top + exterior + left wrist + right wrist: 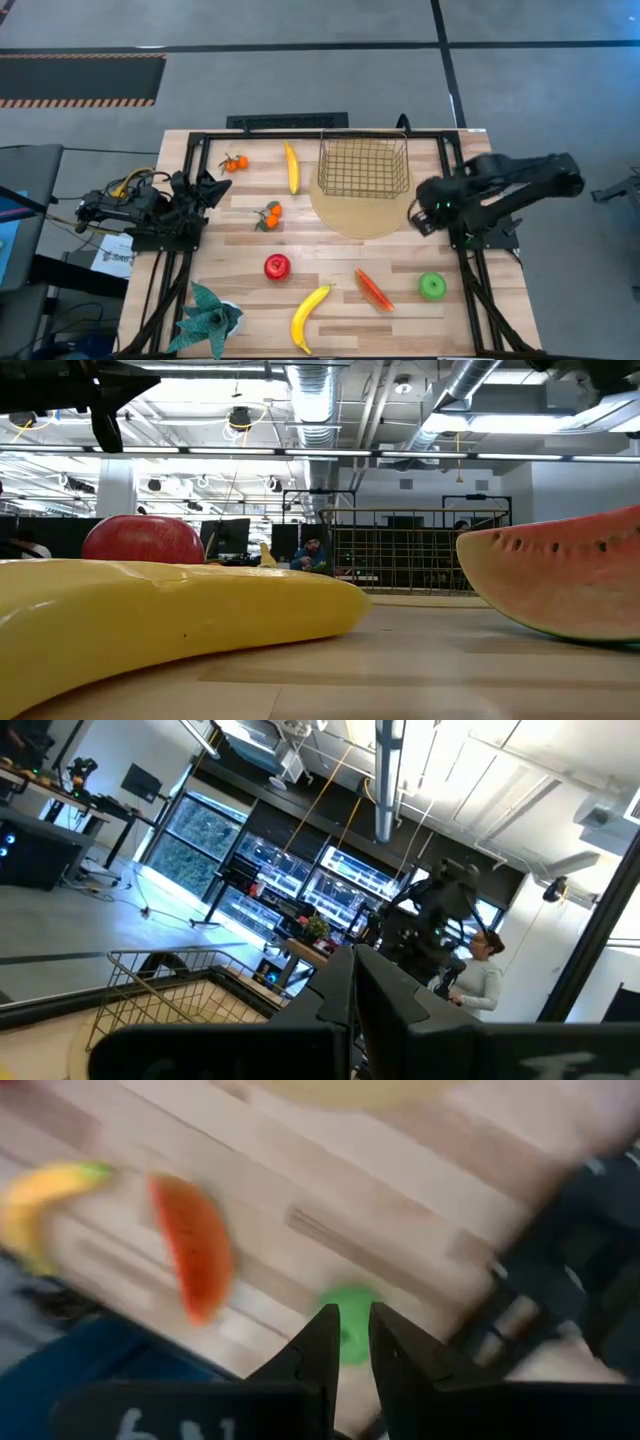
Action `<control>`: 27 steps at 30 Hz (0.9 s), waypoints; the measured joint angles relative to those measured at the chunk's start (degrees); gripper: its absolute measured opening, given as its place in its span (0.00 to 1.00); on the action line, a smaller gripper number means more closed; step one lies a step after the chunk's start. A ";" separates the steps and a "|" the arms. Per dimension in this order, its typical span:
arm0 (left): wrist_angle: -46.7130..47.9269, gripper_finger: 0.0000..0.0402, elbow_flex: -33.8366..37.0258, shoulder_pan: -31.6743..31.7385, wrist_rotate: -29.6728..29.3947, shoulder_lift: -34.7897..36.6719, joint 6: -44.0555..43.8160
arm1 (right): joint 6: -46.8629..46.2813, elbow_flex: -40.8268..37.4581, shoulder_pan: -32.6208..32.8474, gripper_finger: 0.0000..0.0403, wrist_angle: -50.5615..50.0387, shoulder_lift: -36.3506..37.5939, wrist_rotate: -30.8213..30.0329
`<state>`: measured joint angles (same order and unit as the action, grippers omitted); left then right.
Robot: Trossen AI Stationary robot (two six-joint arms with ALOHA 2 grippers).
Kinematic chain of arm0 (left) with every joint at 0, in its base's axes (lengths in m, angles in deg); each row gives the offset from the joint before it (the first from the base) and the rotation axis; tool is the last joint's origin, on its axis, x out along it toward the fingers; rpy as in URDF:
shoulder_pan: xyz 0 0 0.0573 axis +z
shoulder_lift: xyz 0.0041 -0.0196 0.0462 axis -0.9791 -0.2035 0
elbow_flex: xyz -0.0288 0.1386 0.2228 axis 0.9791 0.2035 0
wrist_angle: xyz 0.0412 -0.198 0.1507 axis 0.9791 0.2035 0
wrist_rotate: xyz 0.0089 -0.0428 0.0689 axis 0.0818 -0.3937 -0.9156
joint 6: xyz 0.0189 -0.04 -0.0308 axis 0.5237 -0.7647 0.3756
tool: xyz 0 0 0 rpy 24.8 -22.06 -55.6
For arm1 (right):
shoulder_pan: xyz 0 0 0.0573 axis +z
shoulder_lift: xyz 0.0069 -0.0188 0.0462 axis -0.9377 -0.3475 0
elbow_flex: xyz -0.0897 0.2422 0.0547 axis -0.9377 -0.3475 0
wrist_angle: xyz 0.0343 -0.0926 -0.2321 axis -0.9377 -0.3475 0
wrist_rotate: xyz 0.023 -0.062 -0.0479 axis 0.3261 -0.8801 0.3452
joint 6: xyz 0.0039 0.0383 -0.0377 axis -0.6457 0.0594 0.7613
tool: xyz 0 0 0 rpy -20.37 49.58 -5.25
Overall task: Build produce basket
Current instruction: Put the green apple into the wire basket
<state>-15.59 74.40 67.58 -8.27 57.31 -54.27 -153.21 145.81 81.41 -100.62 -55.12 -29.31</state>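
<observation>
Yellow banana (150, 625) lies closest, on the table (330, 262). Right pincer (346, 1342), slightly apart, grasping nothing, hangs over the green apple (432, 286). Left pincer (354, 982) is clenched empty.

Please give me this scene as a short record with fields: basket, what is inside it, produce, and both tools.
basket: wire basket on the round mat, far side of the table
contents: nothing inside
produce on table: two bananas, red apple, green apple, watermelon slice, two orange clusters
left tool: shut, waiting at the left edge
right tool: beside the mat, holds nothing
</observation>
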 joint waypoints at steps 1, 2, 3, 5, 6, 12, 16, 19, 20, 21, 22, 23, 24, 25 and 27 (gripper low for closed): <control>0.10 0.00 0.00 0.00 0.00 0.00 0.00 | -3.51 0.00 2.31 0.21 -0.44 -1.11 -0.06; 0.12 0.00 0.00 0.00 0.00 0.00 0.00 | -7.33 -0.04 4.64 0.21 -0.23 -2.26 -0.06; 0.12 0.00 0.00 0.00 0.00 0.00 0.00 | -11.62 -0.05 7.17 0.21 -0.14 -3.42 -0.03; 0.13 0.00 -0.01 0.00 0.06 0.00 0.00 | -20.74 -0.01 12.45 0.22 -0.05 -5.61 0.07; 0.09 0.00 -0.01 0.00 0.30 0.00 0.00 | -25.40 -0.04 15.21 0.23 0.13 -6.64 0.67; -0.05 0.00 -0.04 0.00 1.28 0.00 -0.04 | -48.99 -0.02 28.96 0.30 7.18 -13.82 2.96; -0.14 0.00 -0.04 0.00 3.80 0.00 -0.08 | -57.71 -0.02 33.92 0.39 10.43 -18.40 3.85; -0.16 0.00 -0.04 0.00 4.53 0.00 -0.28 | -59.82 -0.02 35.11 0.47 11.09 -21.18 4.16; -0.14 0.00 -0.04 0.00 4.57 0.00 -0.28 | -59.82 -0.02 35.15 0.49 10.92 -22.14 4.16; -0.14 0.00 -0.04 0.00 4.59 0.00 -0.31 | -59.74 -0.02 35.13 0.51 10.70 -22.98 4.11; -0.14 0.00 -0.04 0.00 4.74 0.00 -0.34 | -59.68 -0.02 35.08 0.52 10.49 -23.68 3.58; -0.12 0.00 -0.04 0.00 4.87 0.01 -0.35 | -59.59 -0.02 35.07 0.53 10.25 -24.38 2.71; -0.10 0.00 -0.04 0.00 4.94 0.00 -0.38 | -59.48 -0.02 34.99 0.53 9.88 -25.14 1.88; -0.12 0.00 -0.04 0.00 4.94 0.00 -0.42 | -59.16 -0.02 34.99 0.53 9.14 -26.04 1.29; -0.10 0.00 -0.04 0.00 4.94 0.00 -0.46 | -59.10 -0.05 34.99 0.52 7.71 -27.54 1.16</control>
<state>-15.69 74.35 67.58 -3.33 57.31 -54.73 -212.31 145.76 116.40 -92.91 -82.66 -28.15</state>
